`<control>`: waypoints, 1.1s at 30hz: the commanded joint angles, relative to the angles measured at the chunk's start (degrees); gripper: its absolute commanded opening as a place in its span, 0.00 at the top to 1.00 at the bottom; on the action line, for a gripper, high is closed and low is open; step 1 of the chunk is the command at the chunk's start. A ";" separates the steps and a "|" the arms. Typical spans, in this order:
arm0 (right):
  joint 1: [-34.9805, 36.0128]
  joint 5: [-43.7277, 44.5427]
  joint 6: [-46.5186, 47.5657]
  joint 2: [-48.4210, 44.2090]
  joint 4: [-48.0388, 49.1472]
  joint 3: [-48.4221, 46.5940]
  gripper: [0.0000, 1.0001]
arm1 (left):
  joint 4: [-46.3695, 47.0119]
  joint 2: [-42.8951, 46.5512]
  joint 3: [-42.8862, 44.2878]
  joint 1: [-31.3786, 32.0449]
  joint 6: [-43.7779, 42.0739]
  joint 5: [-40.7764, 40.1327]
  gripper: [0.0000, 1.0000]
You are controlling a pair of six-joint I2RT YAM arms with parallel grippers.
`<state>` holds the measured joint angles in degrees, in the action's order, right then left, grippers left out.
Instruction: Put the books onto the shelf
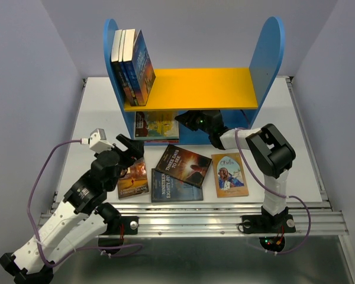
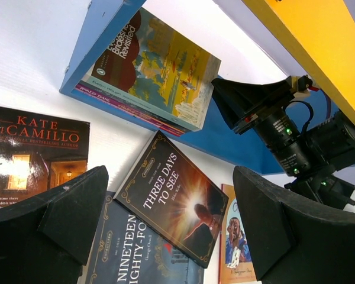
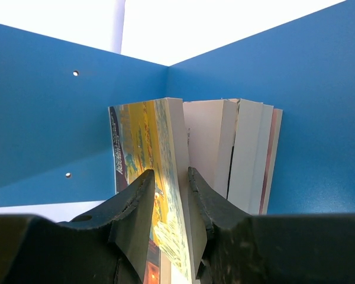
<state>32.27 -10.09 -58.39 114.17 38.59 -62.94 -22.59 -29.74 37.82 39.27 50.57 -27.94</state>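
Between lilac walls (image 1: 23, 89), on the white table (image 1: 296, 148), four books (image 1: 183, 164) lie flat before the shelf (image 1: 271, 53); right gripper (image 3: 170, 177) pinches a yellow book (image 3: 145, 148) in its lower bay, left gripper (image 1: 130, 148) gapes wide, empty.

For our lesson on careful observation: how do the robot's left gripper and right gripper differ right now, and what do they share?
The left gripper has its jaws wide open and holds nothing; the right gripper has its jaws closed on a yellow illustrated book. The left gripper hovers over books lying flat on the table; the right gripper reaches into the lower compartment of the shelf. Both are black two-finger grippers.
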 commanded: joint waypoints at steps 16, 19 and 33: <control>0.69 2.97 -0.15 -1.49 2.20 -1.49 0.44 | 0.09 0.64 -1.08 -0.24 0.67 -1.41 0.01; 0.69 3.41 0.56 -2.55 1.67 -0.61 0.33 | -0.17 0.91 -1.17 -0.24 0.85 -1.15 0.01; 5.42 7.17 11.09 -11.60 -7.29 6.95 0.00 | -2.11 2.14 -2.49 -0.24 2.25 0.78 0.01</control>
<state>34.26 -6.72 -53.82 107.35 34.15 -56.73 -24.18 -28.21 36.69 39.27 52.29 -27.53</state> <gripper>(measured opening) 0.996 0.986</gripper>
